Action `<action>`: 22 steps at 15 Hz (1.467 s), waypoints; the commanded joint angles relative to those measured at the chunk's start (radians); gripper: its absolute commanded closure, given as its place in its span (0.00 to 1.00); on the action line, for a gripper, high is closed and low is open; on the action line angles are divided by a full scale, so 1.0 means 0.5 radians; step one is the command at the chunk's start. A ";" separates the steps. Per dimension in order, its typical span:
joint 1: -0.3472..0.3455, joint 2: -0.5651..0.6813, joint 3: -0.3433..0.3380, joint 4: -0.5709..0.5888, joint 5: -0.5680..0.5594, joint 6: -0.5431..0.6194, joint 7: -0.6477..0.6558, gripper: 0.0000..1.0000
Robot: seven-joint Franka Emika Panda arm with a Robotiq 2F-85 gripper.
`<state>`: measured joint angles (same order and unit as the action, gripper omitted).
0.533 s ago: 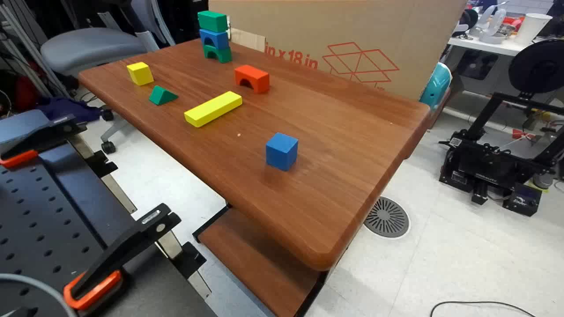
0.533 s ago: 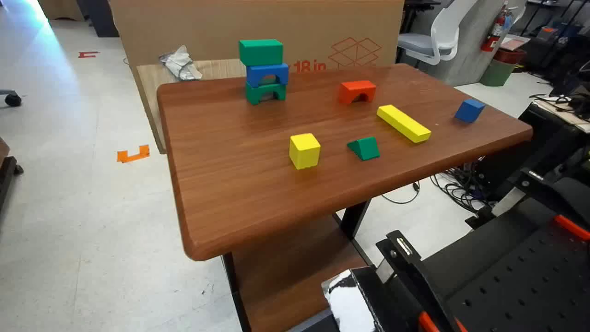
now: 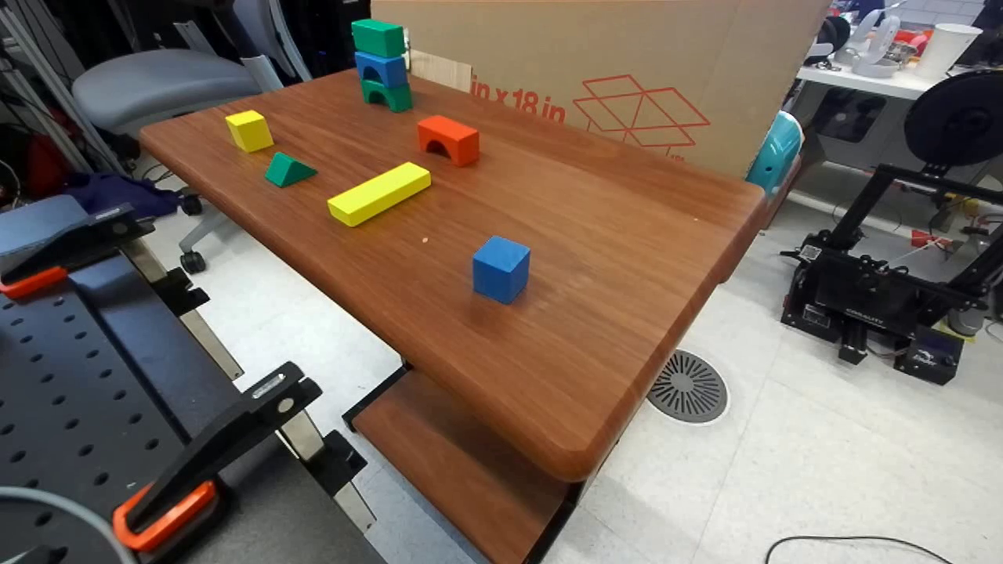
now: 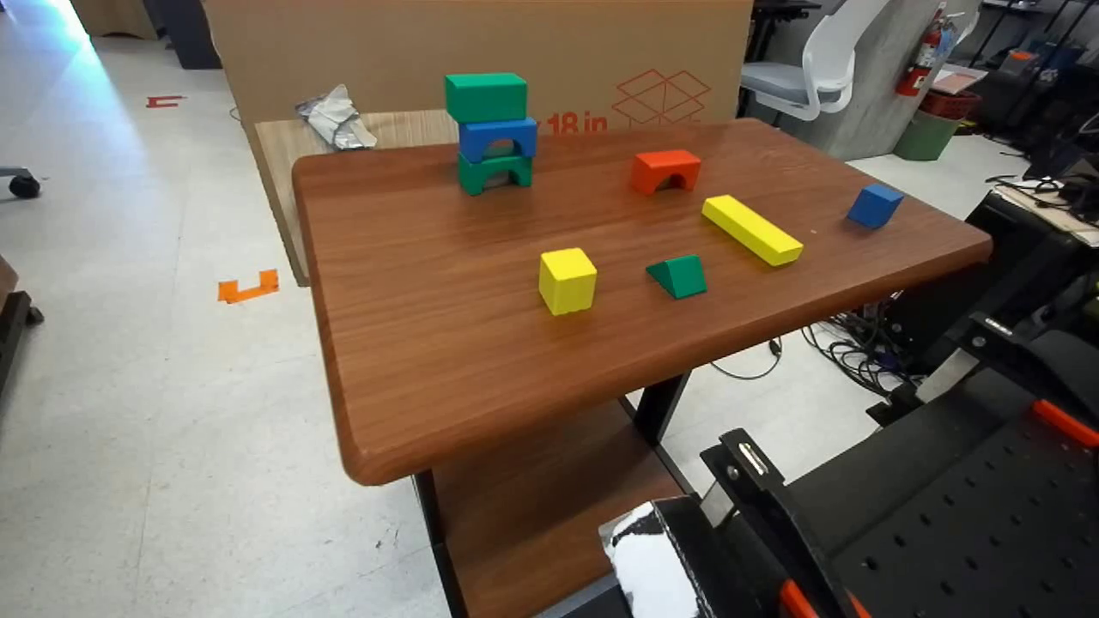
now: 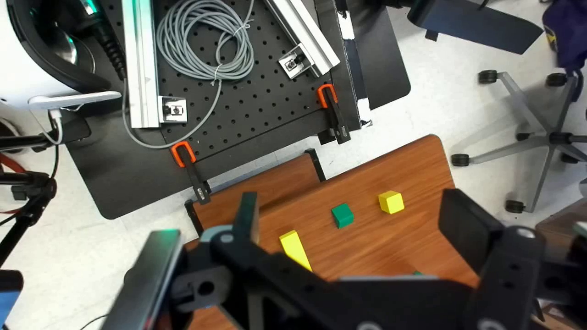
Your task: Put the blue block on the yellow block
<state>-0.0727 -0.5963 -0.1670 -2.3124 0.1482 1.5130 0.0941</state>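
Brown is the table (image 3: 611, 258). On it, toward one end, the blue block (image 3: 501, 270) rests flat, apart from the yellow block (image 3: 380, 194). Other pieces are around: an orange-red arch (image 3: 449, 141) and a green wedge (image 3: 290, 170) near the yellow block, a yellow cube (image 3: 249, 131) beyond the wedge, and a stack (image 4: 489, 129) of three pieces, green, blue and green. On the cardboard box (image 3: 642, 39) at the far edge, the red print (image 3: 519, 99) "in x 18 in" can be read in an exterior view. The yellow block lies flat; its long axis goes roughly across the table, one short end toward the box. In the wrist view, the gripper (image 5: 352, 208) is released, its fingers (image 5: 467, 224) wide apart, and it covers part of the yellow block.
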 commanded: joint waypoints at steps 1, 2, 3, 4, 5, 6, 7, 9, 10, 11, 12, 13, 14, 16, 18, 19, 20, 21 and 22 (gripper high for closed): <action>-0.057 0.008 0.043 0.006 0.020 -0.009 -0.025 0.00; -0.058 0.027 0.043 0.009 0.019 0.014 -0.023 0.00; -0.059 0.046 0.043 0.005 0.015 0.049 -0.034 0.00; -0.061 0.060 0.043 0.002 0.007 0.077 -0.046 0.00; -0.058 0.086 0.034 -0.007 0.008 0.145 -0.078 0.00; -0.059 0.110 0.034 -0.014 0.001 0.208 -0.091 0.00; -0.060 0.146 0.032 -0.032 -0.026 0.304 -0.127 0.00; -0.061 0.231 0.022 -0.064 -0.053 0.498 -0.185 0.00; -0.061 0.283 0.016 -0.078 -0.066 0.609 -0.225 0.00; -0.060 0.340 0.009 -0.093 -0.083 0.737 -0.286 0.00; -0.057 0.399 0.000 -0.101 -0.102 0.847 -0.345 0.00; -0.058 0.466 -0.009 -0.101 -0.117 0.947 -0.395 0.00; -0.059 0.543 -0.020 -0.097 -0.108 1.056 -0.413 0.00; -0.058 0.676 -0.038 -0.089 -0.095 1.230 -0.482 0.00; -0.056 0.799 -0.053 -0.077 -0.074 1.355 -0.566 0.00; -0.058 0.865 -0.053 -0.076 -0.074 1.420 -0.588 0.00; -0.059 0.921 -0.050 -0.071 -0.084 1.469 -0.621 0.00; -0.059 0.982 -0.048 -0.068 -0.089 1.525 -0.670 0.00; -0.064 1.026 -0.041 -0.065 -0.102 1.563 -0.694 0.00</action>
<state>-0.0962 -0.1619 -0.1891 -2.3738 0.1037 2.2380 -0.1881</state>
